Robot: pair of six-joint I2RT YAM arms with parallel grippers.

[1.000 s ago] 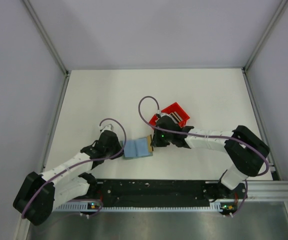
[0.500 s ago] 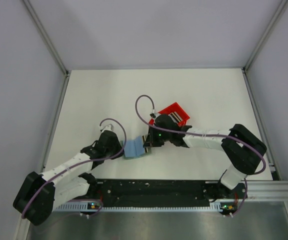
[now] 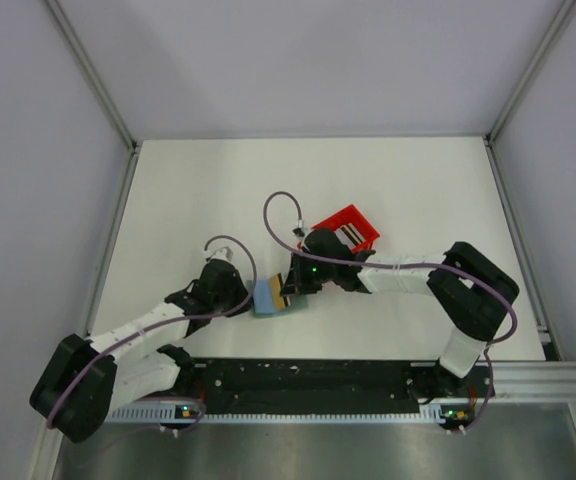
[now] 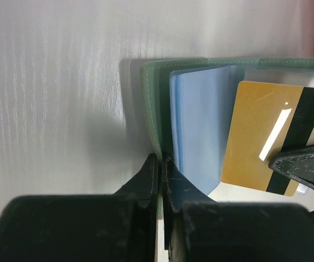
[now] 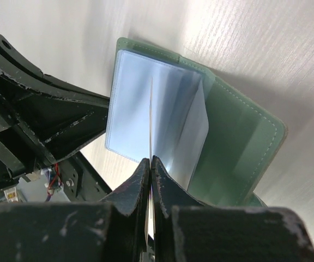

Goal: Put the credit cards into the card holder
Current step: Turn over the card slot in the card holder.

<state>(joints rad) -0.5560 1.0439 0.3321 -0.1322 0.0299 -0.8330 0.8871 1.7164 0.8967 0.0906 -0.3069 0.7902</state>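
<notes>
The card holder [image 3: 266,298] lay open at the lower centre of the overhead view, its light blue sleeves [image 4: 198,125] facing up and its right part hidden beneath the right gripper [image 5: 150,160]. That gripper was clenched on a gold card [image 4: 252,136] with a black stripe, seen only edge-on in its own wrist view; whether the card had entered a sleeve could not be told. The left gripper [image 4: 160,159] pinched the holder's green cover edge. Striped cards [image 3: 342,234] in the red bin [image 3: 360,222] were too small to count.
</notes>
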